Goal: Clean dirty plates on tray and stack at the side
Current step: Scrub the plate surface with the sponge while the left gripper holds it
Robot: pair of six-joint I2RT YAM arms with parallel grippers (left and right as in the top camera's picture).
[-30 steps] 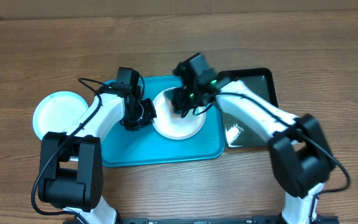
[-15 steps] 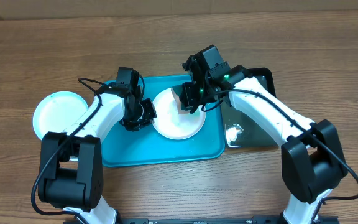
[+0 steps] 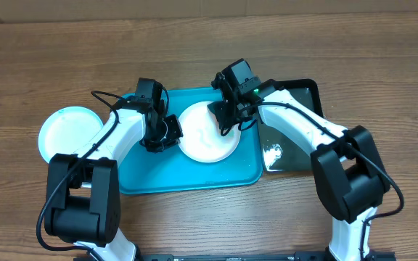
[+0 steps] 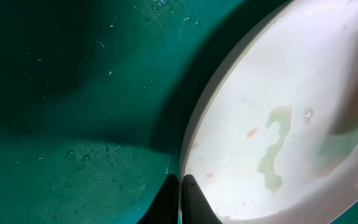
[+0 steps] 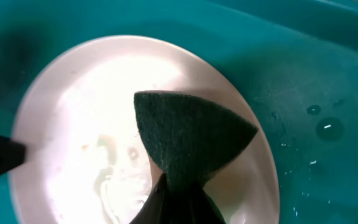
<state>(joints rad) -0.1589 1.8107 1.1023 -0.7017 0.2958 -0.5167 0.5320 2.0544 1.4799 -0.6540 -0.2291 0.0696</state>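
— Where is the white plate to be found?

— It is seen lying inside the turquoise tray, a little right of the tray's middle and nearer its far rim. A thin green smear is shown on its inner face in the left wrist view.

— How is the left gripper set?

— It is lowered over the tray at the plate's left edge. Its fingertips are drawn together, and the plate's rim is pinched between them.

— And the right gripper?

— It is placed above the plate's far right part, inside the tray. Its jaws are clamped on a dark green scouring pad, which is fanned out over the plate's inner face. Whether the pad is pressed onto the plate cannot be told.

— What else is seen around the tray?

— A pale round plate is laid on the wooden table just outside the tray's left rim. A black tray is set against the turquoise tray's right rim. Water drops are scattered on the tray floor right of the white plate.
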